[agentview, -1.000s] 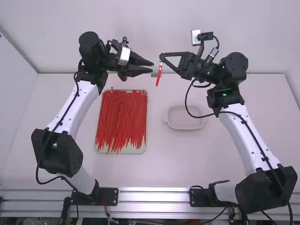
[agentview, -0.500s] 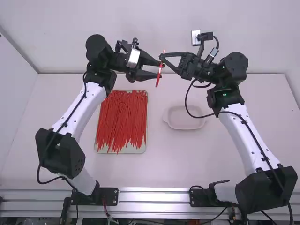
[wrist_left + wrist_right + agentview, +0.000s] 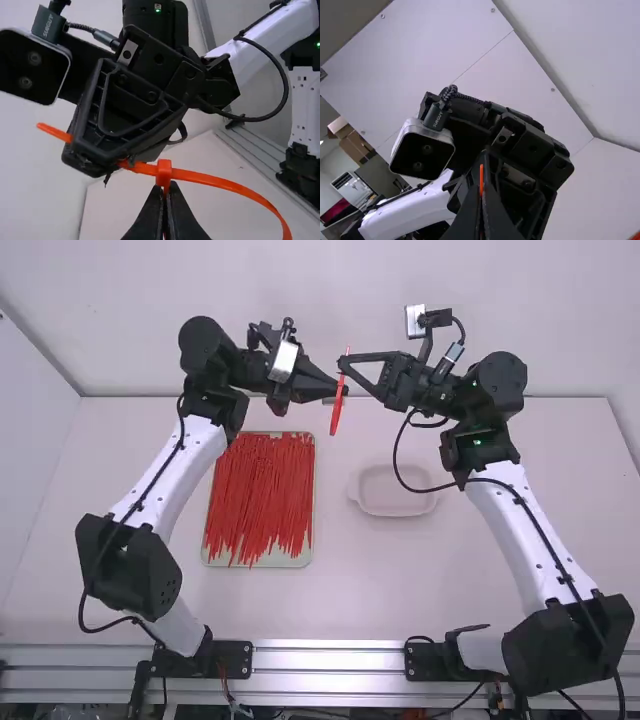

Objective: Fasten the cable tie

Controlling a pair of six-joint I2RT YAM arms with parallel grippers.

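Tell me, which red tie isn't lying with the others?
The single tie pinched between the left gripper and right gripper, in mid-air; the rest lie on the tray.

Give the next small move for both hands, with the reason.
Probably open the right hand while the left hand holds on, to re-grip the red cable tie. Both are shut on it in the air, the left at its head, and a loose length hangs below.

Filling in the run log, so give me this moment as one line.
left jaws: shut on cable tie | right jaws: shut on cable tie | spare ties: on tray | dish: empty
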